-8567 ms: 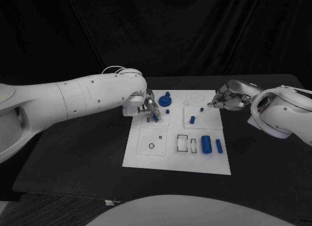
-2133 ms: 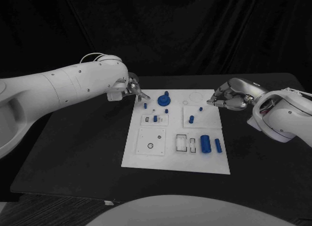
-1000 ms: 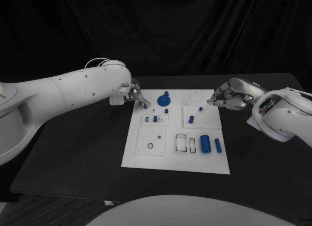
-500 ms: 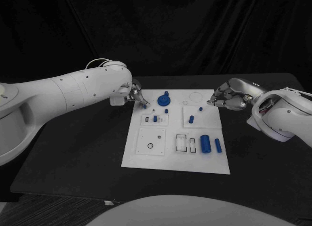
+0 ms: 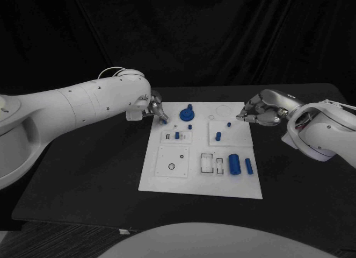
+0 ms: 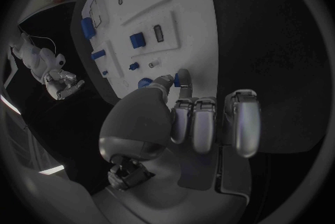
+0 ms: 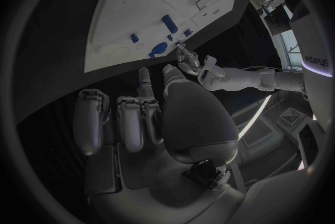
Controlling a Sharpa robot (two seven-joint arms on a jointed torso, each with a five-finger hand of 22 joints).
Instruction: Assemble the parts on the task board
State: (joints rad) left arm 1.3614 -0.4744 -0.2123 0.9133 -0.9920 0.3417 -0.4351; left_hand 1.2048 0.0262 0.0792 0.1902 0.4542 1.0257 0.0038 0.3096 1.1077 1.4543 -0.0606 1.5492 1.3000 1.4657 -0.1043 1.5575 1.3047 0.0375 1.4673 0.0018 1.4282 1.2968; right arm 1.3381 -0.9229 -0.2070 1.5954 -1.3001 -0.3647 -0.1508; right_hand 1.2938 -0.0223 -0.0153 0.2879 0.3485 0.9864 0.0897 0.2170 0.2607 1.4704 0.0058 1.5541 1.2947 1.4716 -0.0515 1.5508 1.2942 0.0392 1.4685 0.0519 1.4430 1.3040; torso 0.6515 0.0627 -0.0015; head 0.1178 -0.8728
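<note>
The task board (image 5: 205, 161) lies before me; my left hand (image 5: 154, 109) closes on a small blue part (image 6: 184, 77) at its ten-o'clock corner, awaiting seating. My right hand (image 5: 260, 112) hovers curled, empty.

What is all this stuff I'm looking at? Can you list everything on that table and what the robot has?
Table: one, black, under everything.
Board: one, white, flat in the middle of the table.
Round knob piece: one, blue, at the board's far end.
Small pegs: a few, blue, standing around the board's far half.
Cylinders: two, blue, one thick and one thin, lying side by side on the board's near right part.
Small piece: one, blue, between the left hand's fingertips.
Left hand: silver, at the board's far left corner, closing on the small piece.
Right hand: silver, fingers curled, holding nothing I can see, at the board's far right edge.
</note>
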